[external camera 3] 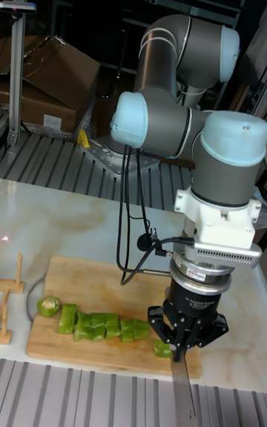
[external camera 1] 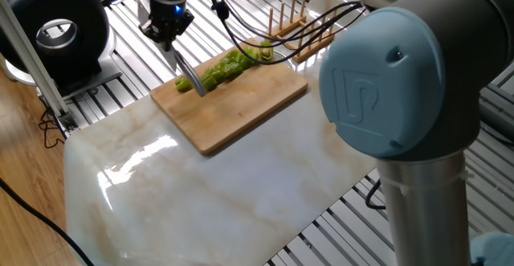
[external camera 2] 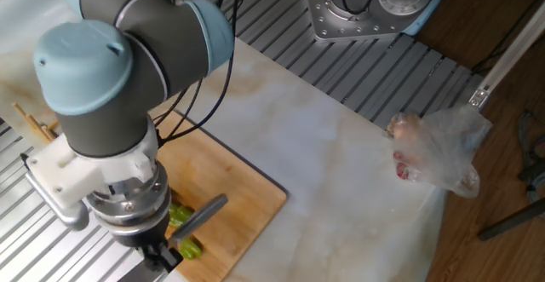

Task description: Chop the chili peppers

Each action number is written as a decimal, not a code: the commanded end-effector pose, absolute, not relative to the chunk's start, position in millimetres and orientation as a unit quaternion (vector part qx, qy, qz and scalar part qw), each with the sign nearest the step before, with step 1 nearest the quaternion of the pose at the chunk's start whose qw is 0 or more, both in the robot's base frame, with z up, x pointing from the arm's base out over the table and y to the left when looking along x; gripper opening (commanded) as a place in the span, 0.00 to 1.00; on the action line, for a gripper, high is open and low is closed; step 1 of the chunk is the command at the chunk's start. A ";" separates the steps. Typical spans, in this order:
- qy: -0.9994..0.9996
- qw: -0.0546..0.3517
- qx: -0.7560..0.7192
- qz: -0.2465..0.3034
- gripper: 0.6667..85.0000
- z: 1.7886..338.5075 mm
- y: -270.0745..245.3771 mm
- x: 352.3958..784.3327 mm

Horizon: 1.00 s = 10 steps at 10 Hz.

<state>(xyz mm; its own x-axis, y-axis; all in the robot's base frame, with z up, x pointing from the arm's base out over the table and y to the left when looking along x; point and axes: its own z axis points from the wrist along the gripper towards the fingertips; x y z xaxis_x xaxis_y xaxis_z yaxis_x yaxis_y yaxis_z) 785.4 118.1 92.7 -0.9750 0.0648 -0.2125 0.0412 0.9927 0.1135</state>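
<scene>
Your tool (external camera 1: 170,41) is clamped on a knife (external camera 1: 189,75), blade tip out past the edge of the cutting board (external camera 1: 241,105). From the other side, the handle crosses green pieces (external camera 2: 184,246). Tall view: slices (external camera 3: 96,323) lie in a row, the tool (external camera 3: 180,349) at their end.

The rectangular cutting board (external camera 1: 233,105) is pale matt wood with visible grain. It lies on a glossy white marble-look tabletop (external camera 1: 209,202) that throws back glare, framed by ribbed silver metal rails (external camera 2: 400,69). The wrinkled light-green chili pepper (external camera 1: 229,63) looks moist. A crinkled clear plastic bag (external camera 2: 443,150) shines softly.
</scene>
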 end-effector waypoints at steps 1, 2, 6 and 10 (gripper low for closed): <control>0.993 0.107 0.030 0.048 0.01 80.8 118.7 786.2; 0.993 0.098 0.027 0.053 0.01 77.7 122.9 780.9; 0.996 0.081 0.025 0.041 0.01 72.5 122.6 766.1; 0.997 0.072 0.024 0.025 0.01 73.8 115.1 759.2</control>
